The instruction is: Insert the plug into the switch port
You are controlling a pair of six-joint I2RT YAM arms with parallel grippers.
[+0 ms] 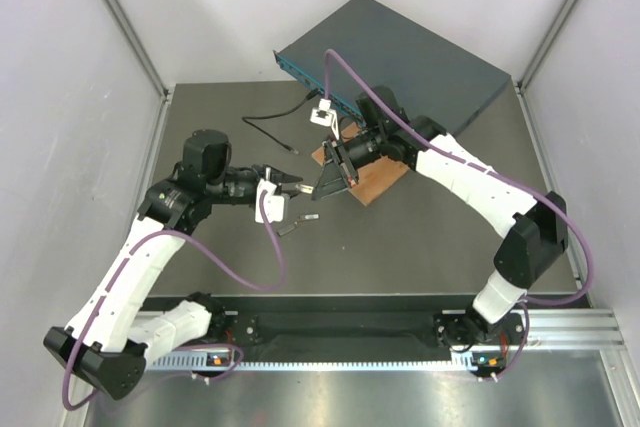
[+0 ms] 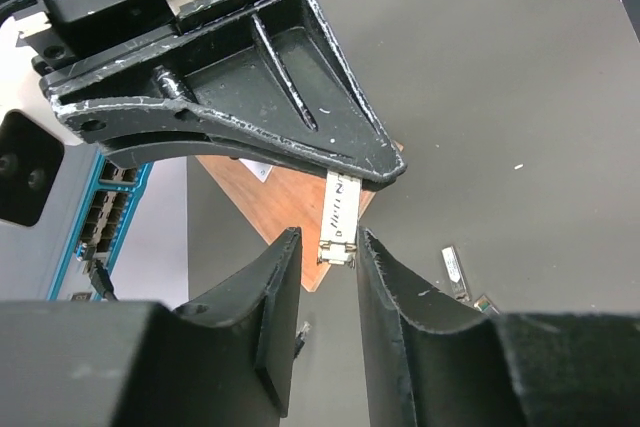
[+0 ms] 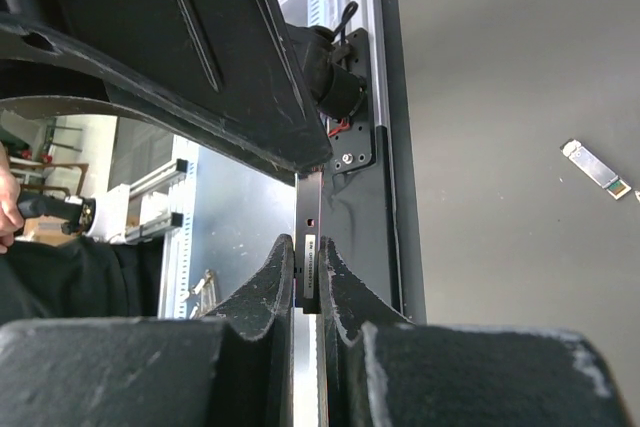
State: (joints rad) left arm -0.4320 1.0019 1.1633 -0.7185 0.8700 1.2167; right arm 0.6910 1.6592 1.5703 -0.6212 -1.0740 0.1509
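The plug [image 1: 293,150] lies loose on the surface [image 1: 420,237], nearest the left gripper [image 2: 328,247] (jaws parted, straddling a labelled module [image 2: 338,209] the right gripper [image 3: 308,269] pinches).

The network switch [image 1: 420,57] is set at the far edge of the table [image 1: 430,237], with the wooden board [image 1: 385,179] just before it. The cable [image 1: 268,126] is laid left of the board, its plug [image 1: 294,150] on the table, apart from the switch ports [image 2: 100,217]. Two loose pieces [image 1: 290,227] are placed nearer, beside the left gripper [image 2: 330,235], between whose fingers lies the strip [image 2: 340,209] gripped by the right gripper [image 3: 310,259].
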